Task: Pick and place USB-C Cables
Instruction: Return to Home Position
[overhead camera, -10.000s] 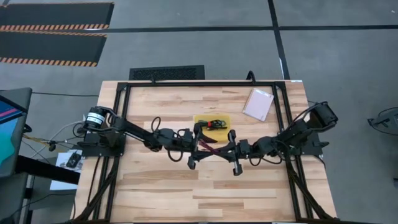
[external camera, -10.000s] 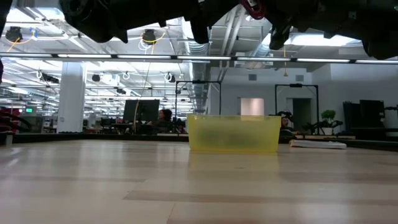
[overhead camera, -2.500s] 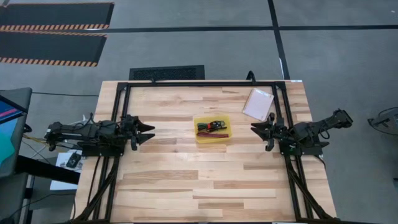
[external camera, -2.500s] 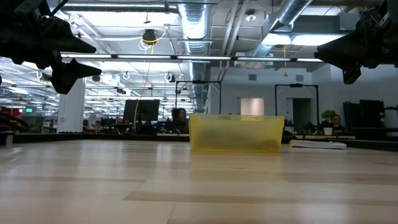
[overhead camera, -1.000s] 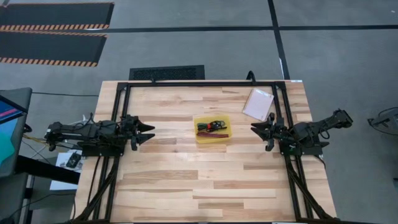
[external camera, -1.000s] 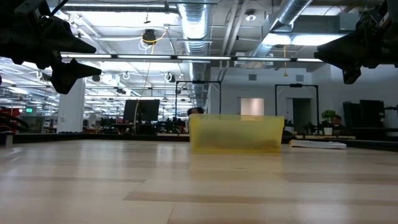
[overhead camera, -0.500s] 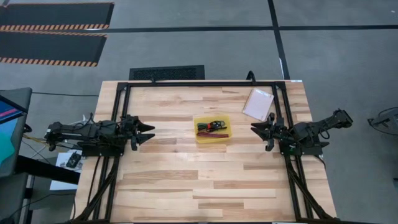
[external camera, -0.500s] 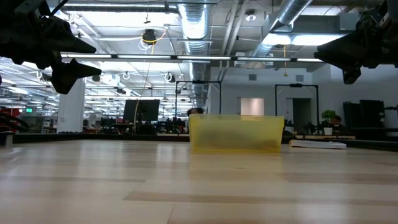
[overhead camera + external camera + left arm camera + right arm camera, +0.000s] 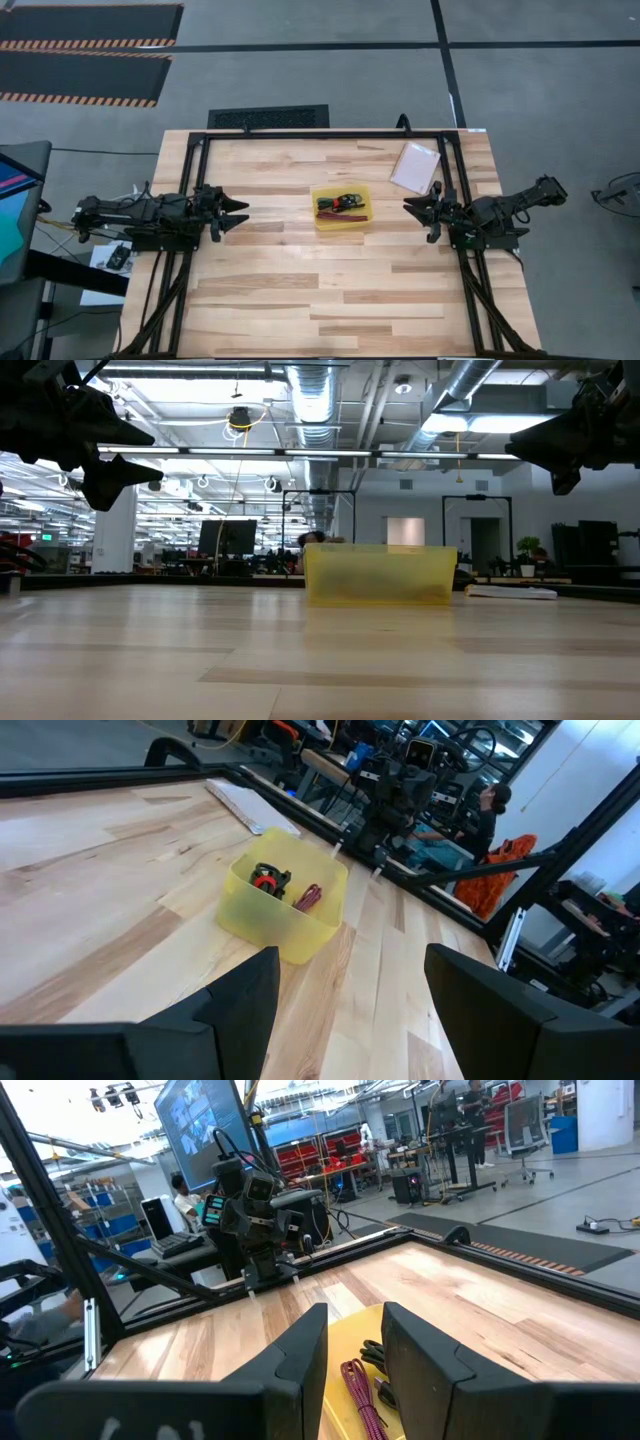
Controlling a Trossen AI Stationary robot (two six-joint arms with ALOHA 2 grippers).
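Observation:
The USB-C cables lie inside the shallow yellow tray (image 9: 341,207) at mid-table. In the left wrist view I make out the black bundle with its red tie (image 9: 265,878) and the maroon cable (image 9: 308,898). The right wrist view shows the maroon cable (image 9: 356,1386) and a black one (image 9: 377,1354). A teal cable I cannot pick out. My left gripper (image 9: 243,212) hovers open near the table's left edge, pointing at the tray. My right gripper (image 9: 418,219) hovers open near the right edge, also facing the tray. Both are raised above the table, as the low view shows.
A flat pale packet (image 9: 415,167) lies near the table's far right corner, beside the black frame rail (image 9: 320,134) that runs round the table. Bare wood (image 9: 320,290) spreads between the tray and the near edge. The tray (image 9: 378,574) stands left of the packet in the low view.

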